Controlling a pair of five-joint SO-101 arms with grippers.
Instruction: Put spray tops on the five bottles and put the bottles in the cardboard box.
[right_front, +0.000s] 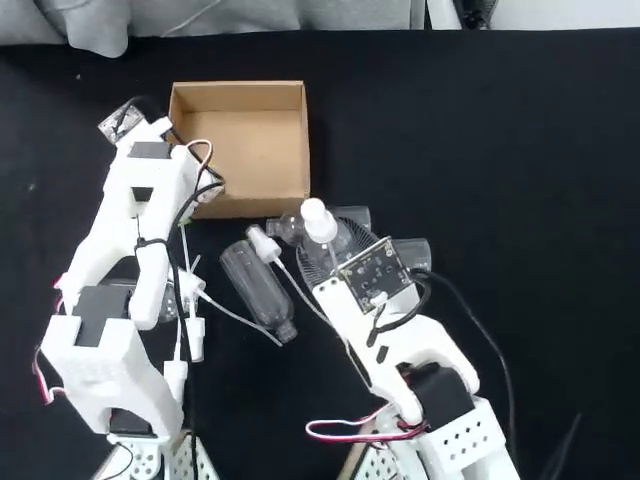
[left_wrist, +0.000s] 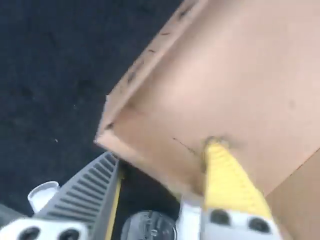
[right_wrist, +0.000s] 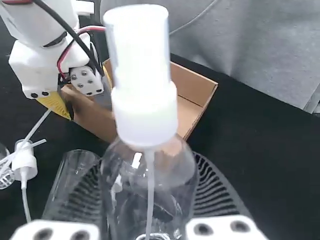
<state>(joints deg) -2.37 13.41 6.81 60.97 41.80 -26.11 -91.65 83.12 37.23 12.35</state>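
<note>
1. The right gripper (right_wrist: 147, 187) is closed around the upright bottle (right_wrist: 150, 160), which is held by its clear body between the two ribbed jaws.
2. A white spray top (right_wrist: 142, 75) is seated on that bottle's neck, above the claw, and its dip tube hangs down inside the bottle.
3. The cardboard box (right_front: 250, 140) is set beyond the right claw, near it but apart, open side up on the black table (right_front: 500, 150).
4. The left gripper (left_wrist: 162, 152) is spread wide across the box's near wall. Its yellow jaw is placed inside the box and its grey ribbed jaw outside, and nothing is clamped.
5. A lying bottle (right_front: 260, 290) is seen on its side between the two claws, with another spray top (right_front: 262, 243) just beside its end nearer the box.
6. Another clear bottle (right_wrist: 70, 180) is seen just beside the one held in the right claw.
7. Loose spray tops (right_front: 192, 335) are scattered on the table under the left arm, behind its claw.
</note>
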